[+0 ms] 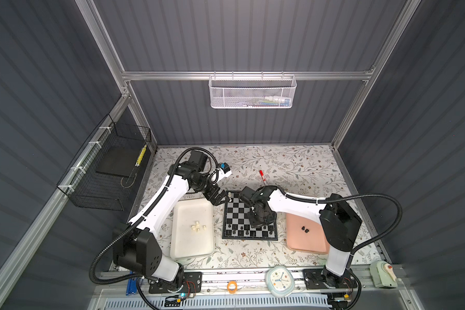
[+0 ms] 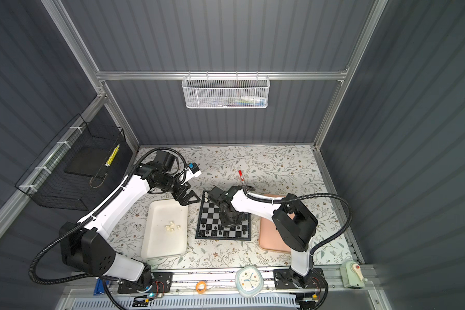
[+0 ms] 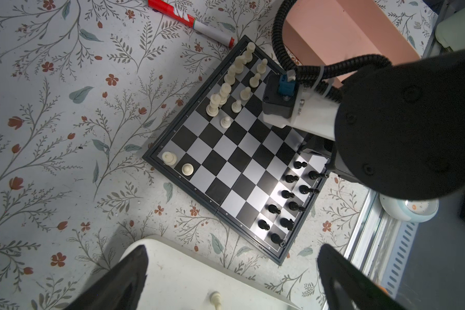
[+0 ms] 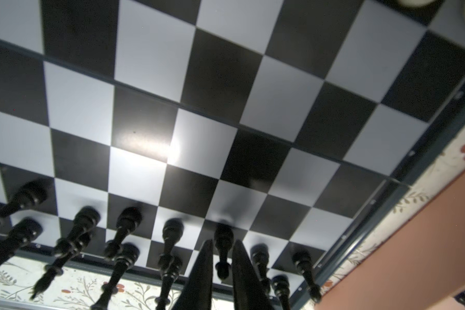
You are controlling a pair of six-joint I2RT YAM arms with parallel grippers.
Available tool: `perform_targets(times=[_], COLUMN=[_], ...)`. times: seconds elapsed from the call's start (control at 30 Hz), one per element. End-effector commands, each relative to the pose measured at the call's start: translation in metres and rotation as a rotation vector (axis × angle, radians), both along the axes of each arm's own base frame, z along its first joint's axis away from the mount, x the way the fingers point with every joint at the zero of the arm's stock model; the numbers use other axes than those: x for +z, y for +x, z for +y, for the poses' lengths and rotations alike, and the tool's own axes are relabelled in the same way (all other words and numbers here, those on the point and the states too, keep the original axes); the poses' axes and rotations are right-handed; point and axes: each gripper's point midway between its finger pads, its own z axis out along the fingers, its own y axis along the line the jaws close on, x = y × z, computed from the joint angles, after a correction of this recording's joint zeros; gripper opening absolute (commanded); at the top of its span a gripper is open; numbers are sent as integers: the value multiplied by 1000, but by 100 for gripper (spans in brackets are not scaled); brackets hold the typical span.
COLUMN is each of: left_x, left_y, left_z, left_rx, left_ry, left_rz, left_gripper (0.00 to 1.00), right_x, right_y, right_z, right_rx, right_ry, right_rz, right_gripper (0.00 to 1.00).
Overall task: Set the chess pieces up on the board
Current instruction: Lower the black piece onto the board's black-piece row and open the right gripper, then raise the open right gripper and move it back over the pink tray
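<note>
The board (image 1: 236, 212) lies mid-table between two trays. Cream chess pieces (image 3: 226, 88) line its far rows, and two more (image 3: 177, 163) stand at one far corner. Black chess pieces (image 1: 242, 230) fill its near rows. My right gripper (image 4: 223, 241) points down at the near right of the board (image 4: 199, 134). Its fingers flank a standing black pawn (image 4: 222, 268), open only slightly, with thin gaps on both sides. My left gripper (image 3: 234, 281) hangs wide open and empty over the white tray's far corner (image 1: 207, 204). Several cream pieces (image 1: 198, 226) lie in that tray.
A pink tray (image 1: 314, 241) right of the board holds two black pieces (image 1: 305, 229). A red marker (image 1: 262, 175) lies behind the board. A clock (image 1: 279, 280), an orange tape ring (image 1: 232, 286) and a green device (image 1: 383, 273) sit on the front rail.
</note>
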Motion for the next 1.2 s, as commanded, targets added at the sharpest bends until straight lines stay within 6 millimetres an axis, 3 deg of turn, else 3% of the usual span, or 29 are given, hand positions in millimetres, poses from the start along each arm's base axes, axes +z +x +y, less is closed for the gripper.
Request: perform_targets(times=[0.0, 0.5, 0.9, 1.0, 1.17], left_x=[2, 2, 2, 2, 2], left_y=[-5, -5, -6, -7, -8], left_z=[0, 1, 1, 0, -4], left_rx=[-6, -4, -12, -17, -31], left_ry=[-2, 2, 1, -3, -21], left_rz=[1, -3, 3, 6, 28], left_gripper=[100, 100, 100, 100, 100], right_x=[-3, 22, 73, 88, 97], right_y=[-3, 0, 12, 22, 36], right_z=[-6, -4, -2, -19, -79], right_rx=[0, 12, 11, -33, -190], right_ry=[-20, 10, 108, 129, 162], right_rz=[15, -17, -104, -145, -201], right_gripper=[19, 25, 28, 28, 28])
